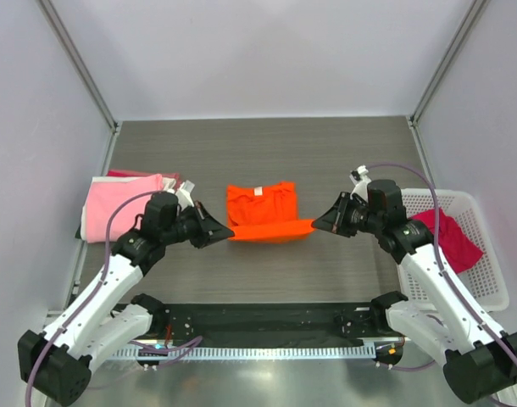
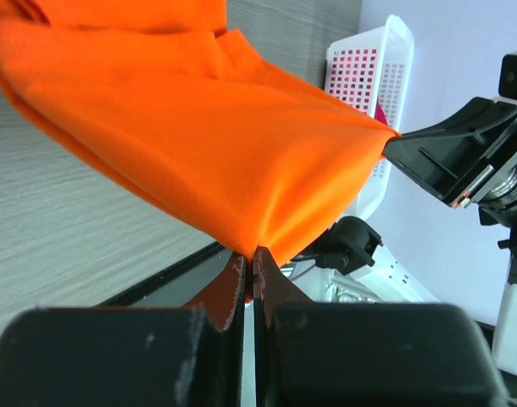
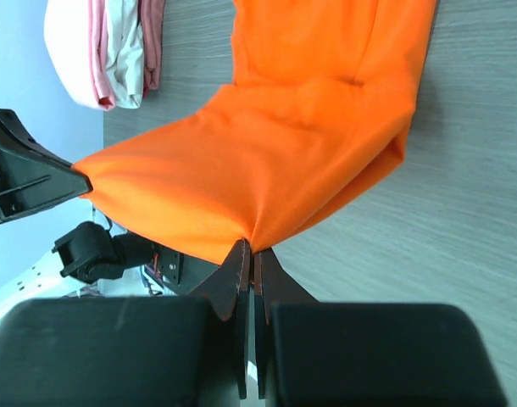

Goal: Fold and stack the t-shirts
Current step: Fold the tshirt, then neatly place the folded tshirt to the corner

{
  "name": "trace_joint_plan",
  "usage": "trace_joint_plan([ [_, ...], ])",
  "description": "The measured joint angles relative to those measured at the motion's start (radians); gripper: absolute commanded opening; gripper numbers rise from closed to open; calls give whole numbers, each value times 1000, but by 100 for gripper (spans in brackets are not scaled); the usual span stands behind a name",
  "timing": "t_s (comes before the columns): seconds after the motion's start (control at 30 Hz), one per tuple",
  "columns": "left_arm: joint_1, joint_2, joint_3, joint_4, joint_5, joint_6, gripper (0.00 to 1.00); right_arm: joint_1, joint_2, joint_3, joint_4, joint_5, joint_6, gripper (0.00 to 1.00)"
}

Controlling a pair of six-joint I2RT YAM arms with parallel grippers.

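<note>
While the left end effector (image 1: pixel 218 234) and right end effector (image 1: pixel 318 225) are each clamping a near corner of the orange t-shirt (image 1: pixel 260 203) at the middle of the table (image 1: pixel 267 153), uneven pulling is risking a slipped corner.

Orange tee (image 1: pixel 260 203): plain, bright, mid-table. Collar end lies flat toward 12 o'clock, label showing at neck. Near edge is lifted off table and pulled taut, its 9 o'clock corner pinched in my left gripper (image 1: pixel 218 235), its 3 o'clock corner in my right gripper (image 1: pixel 319 225).
Pink tee (image 1: pixel 119 208): light, folded, at 9 o'clock, top of stack. White tee (image 3: pixel 123 51) under it, red tee (image 1: pixel 127 174) lowest, only edges showing.
Magenta tee (image 1: pixel 449 237): crumpled, at 3 o'clock, in basket (image 1: pixel 493 263).
</note>
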Motion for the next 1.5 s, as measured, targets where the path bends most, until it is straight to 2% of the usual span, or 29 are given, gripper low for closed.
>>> trace_joint_plan([
  [0.1, -1, -19, 0, -25, -5, -9, 0, 1, -15, 11, -42, 6, 0, 1],
  [0.23, 0, 37, 24, -48, -19, -13, 0, 4, 31, 52, -71, 32, -3, 1],
  [0.4, 7, 130, 85, -59, -52, -11, 0, 5, 159, 122, -76, 81, -19, 1],
  [0.63, 82, 292, 194, -62, -74, 17, 0, 4, 384, 252, -52, 118, -46, 1],
  [0.83, 149, 482, 328, -50, -88, 48, 0, -16, 604, 414, 3, 119, -56, 1],
  [1.0, 189, 751, 523, -25, -109, 82, 1, -51, 822, 536, 59, 108, -52, 1],
  [1.03, 195, 814, 563, -13, -108, 85, 9, -61, 862, 558, 74, 104, -50, 13],
  [1.07, 200, 877, 605, -5, -100, 89, 29, -70, 899, 577, 86, 100, -43, 39],
  [1.1, 205, 947, 649, 8, -95, 95, 75, -80, 939, 599, 95, 96, -35, 58],
  [1.13, 208, 1003, 684, 15, -93, 100, 85, -88, 978, 624, 101, 100, -29, 79],
  [1.17, 211, 1046, 712, 20, -93, 97, 95, -95, 1017, 650, 111, 102, -26, 81],
  [1.2, 214, 1084, 730, 29, -96, 98, 99, -99, 1042, 665, 120, 107, -33, 90],
  [1.23, 217, 1107, 734, 33, -100, 98, 100, -105, 1063, 673, 131, 114, -32, 91],
  [1.37, 219, 1088, 710, 25, -137, 117, 99, -113, 1042, 629, 162, 137, -42, 90],
  [1.5, 217, 962, 652, -2, -206, 180, 99, -105, 934, 475, 243, 145, -56, 88],
])
